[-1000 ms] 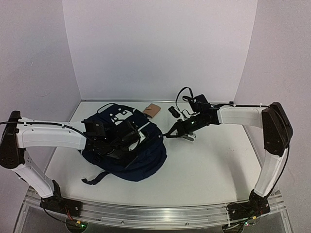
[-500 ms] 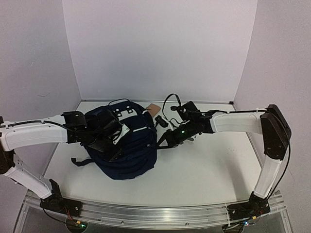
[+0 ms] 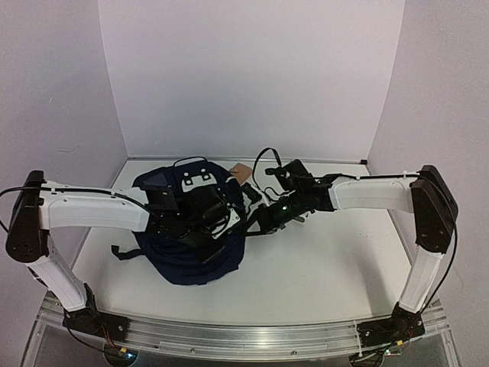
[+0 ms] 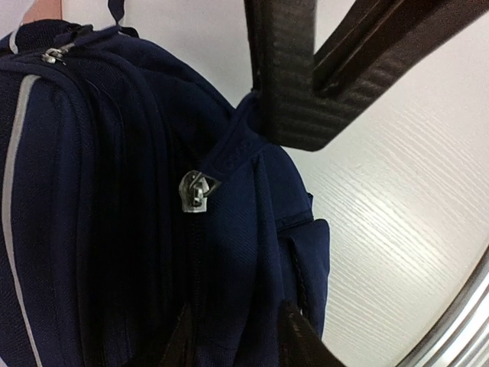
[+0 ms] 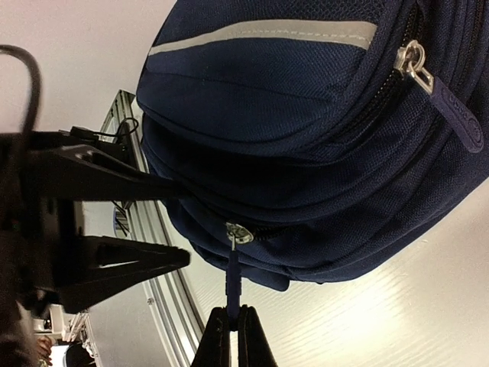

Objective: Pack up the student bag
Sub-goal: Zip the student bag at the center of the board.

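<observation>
The student bag (image 3: 187, 248), navy-blue with a grey stripe (image 5: 267, 34), lies left of the table's middle. My left gripper (image 3: 221, 218) rests on its right side. In the left wrist view its fingers (image 4: 298, 340) straddle a fold of the bag's fabric (image 4: 241, 252) and are closing on it. My right gripper (image 3: 256, 227) is at the bag's right edge. In the right wrist view it (image 5: 234, 312) is shut on a blue zipper pull tab (image 5: 233, 279) hanging from a silver slider (image 5: 238, 232). The same slider shows in the left wrist view (image 4: 195, 187).
A tan object (image 3: 243, 169) lies behind the bag near the back wall. A second zipper pull (image 5: 451, 111) hangs on the bag's front. The metal rail (image 3: 244, 336) runs along the near edge. White walls enclose the table on three sides.
The bag has been turned and bunched up under my left gripper, which swung left and came back right. My right gripper has moved left to the bag's edge.
</observation>
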`<move>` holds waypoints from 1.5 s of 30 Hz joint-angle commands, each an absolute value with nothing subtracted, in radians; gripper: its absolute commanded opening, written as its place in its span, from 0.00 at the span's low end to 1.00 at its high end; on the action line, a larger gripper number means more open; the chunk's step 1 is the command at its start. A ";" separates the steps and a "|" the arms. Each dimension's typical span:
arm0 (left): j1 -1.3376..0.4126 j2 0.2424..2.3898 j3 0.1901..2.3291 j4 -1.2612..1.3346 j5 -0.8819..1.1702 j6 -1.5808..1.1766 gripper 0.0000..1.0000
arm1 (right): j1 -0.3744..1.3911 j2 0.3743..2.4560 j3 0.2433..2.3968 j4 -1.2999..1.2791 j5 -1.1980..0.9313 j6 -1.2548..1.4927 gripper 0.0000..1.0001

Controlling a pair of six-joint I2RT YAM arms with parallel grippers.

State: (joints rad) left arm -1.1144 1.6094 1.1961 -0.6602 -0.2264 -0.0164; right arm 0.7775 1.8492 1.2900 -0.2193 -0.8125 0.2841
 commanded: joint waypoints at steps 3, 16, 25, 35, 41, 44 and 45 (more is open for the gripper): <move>-1.087 1.632 1.232 -0.690 -0.343 -0.061 0.16 | 0.744 1.810 1.328 -0.186 -0.849 0.296 0.00; -1.083 1.414 1.127 -0.972 -0.282 -0.160 0.00 | 0.529 1.985 1.480 -0.271 -0.813 0.162 0.00; -1.091 1.433 1.227 -0.764 -0.256 -0.086 0.50 | 0.693 1.897 1.403 -0.259 -0.906 0.224 0.00; -1.063 1.680 1.267 -0.507 -0.251 0.066 0.60 | 0.701 1.866 1.410 -0.239 -0.913 0.270 0.00; -1.045 1.759 1.329 -0.575 -0.382 0.045 0.46 | 0.701 1.839 1.391 -0.240 -0.910 0.267 0.00; -1.045 1.753 1.342 -0.628 -0.361 0.042 0.17 | 0.695 1.842 1.383 -0.240 -0.904 0.264 0.00; -1.044 1.747 1.343 -0.649 -0.348 0.037 0.08 | 0.691 1.844 1.381 -0.241 -0.904 0.264 0.00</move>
